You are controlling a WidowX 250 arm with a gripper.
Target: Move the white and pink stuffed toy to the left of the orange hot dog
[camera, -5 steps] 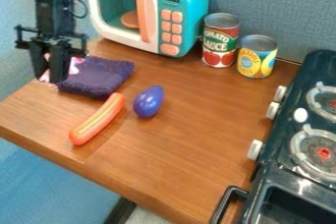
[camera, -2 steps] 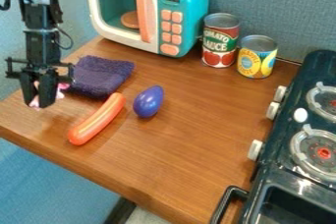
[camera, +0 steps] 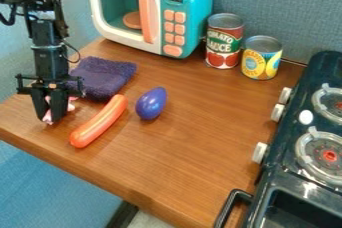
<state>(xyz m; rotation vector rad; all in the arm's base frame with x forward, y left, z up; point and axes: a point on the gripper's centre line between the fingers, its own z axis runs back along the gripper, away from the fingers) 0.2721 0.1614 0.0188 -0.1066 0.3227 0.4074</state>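
Note:
The black gripper [camera: 49,118] hangs low over the left part of the wooden table, shut on a pink and white object [camera: 48,115] that shows between and beside its fingers. Just right of it lies an orange sausage [camera: 99,122], slanting across the wood. A folded dark purple cloth [camera: 104,78] rests behind the gripper and the sausage. Right of the sausage is a blue-purple egg-shaped toy [camera: 151,103].
A teal and white toy microwave [camera: 189,2] stands at the back, its window side facing left. Beside it are a tomato sauce can [camera: 224,41] and a yellow-labelled can [camera: 261,58]. A dark toy stove [camera: 300,137] takes up the right side.
The gripper has come down toward the table from beside the cloth, first shifting left and then slightly right, carrying the pink and white object. The other things have stayed put.

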